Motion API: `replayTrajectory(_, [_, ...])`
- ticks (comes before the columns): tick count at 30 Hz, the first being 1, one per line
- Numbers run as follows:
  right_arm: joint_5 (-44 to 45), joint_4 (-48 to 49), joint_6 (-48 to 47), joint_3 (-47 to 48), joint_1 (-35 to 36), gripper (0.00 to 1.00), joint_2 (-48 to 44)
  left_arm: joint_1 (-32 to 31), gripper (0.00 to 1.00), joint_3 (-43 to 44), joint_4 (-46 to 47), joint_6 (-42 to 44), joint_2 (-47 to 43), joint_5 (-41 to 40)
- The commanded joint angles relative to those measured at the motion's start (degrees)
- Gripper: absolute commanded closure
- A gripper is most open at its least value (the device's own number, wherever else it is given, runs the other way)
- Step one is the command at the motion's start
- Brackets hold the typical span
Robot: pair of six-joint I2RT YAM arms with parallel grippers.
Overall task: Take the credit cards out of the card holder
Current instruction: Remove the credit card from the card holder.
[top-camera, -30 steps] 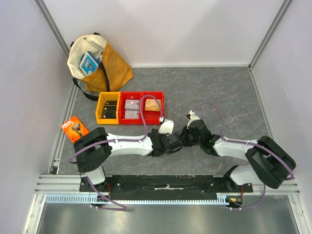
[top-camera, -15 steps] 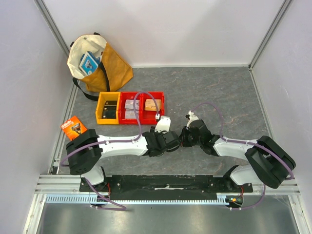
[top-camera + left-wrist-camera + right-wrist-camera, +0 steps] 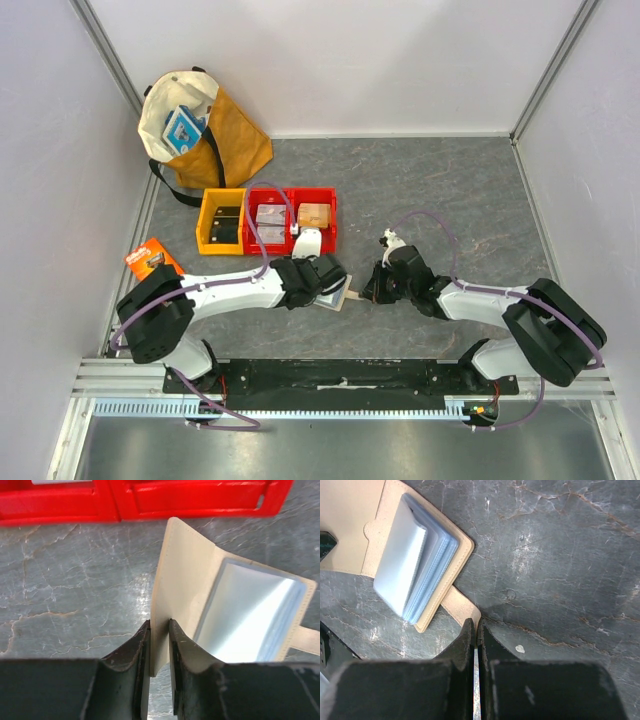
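- The card holder [image 3: 182, 575] lies open on the grey counter [image 3: 560, 555], just on the near side of the red bins [image 3: 200, 502].
- One beige cover stands up; the other lies flat with the pale blue-grey sleeves [image 3: 402, 565] stacked on it, slightly fanned.
- The left end effector [image 3: 159, 625] is closing around the free edge of the raised cover, one finger on each face.
- The right end effector [image 3: 475, 625], past the right end of the red bins, has its jaws all but closed, pinching the tip of the snap tab [image 3: 460, 605].
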Motion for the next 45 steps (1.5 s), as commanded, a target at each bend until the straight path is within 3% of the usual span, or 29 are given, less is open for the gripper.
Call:
replayTrajectory(1, [-0.8,-2.2,-1.8,2.1,-0.2,1.00,-1.5,1.5,0.78,-3.6,1.6,-0.1,-2.2,4.2])
replayTrajectory(15, [1.5,-8.0,-4.1,5.0,-0.5,1.00,-3.7,4.4,0.75,-9.0,4.7,-1.4,-2.4,16.3])
replayTrajectory(20, [1.5,-11.9,-4.9,7.6,-0.5,0.80,-4.3,5.5,0.79,-12.1,9.5,-2.2,-4.6,21.9])
replayTrajectory(22, [2.1,-14.4,-5.4,9.1,-0.6,0.69,-5.3,5.5,0.90,-12.6,10.3,-2.7,-4.7,22.6])
replayTrajectory(24, [3.6,-16.9,-6.1,10.9,-0.5,0.59,-6.4,5.4,0.95,-12.6,10.4,-2.8,-4.6,22.9])
replayTrajectory(27, [6.5,-19.9,-7.1,13.3,-0.5,0.55,-9.1,5.4,0.97,-12.8,11.0,-3.2,-4.7,23.3])
replayTrajectory(30, [6.6,-20.7,-8.3,15.1,-0.6,0.58,-11.5,5.4,0.98,-13.5,11.8,-3.7,-5.6,23.5])
replayTrajectory(39, [2.4,-17.8,-7.7,14.1,-0.5,0.93,-6.2,5.2,0.98,-14.1,12.6,-4.7,-5.9,23.6])
replayTrajectory(45, [-3.8,-10.6,-4.9,11.9,-0.4,0.98,-1.5,5.3,0.98,-14.8,13.4,-5.8,-6.4,23.4])
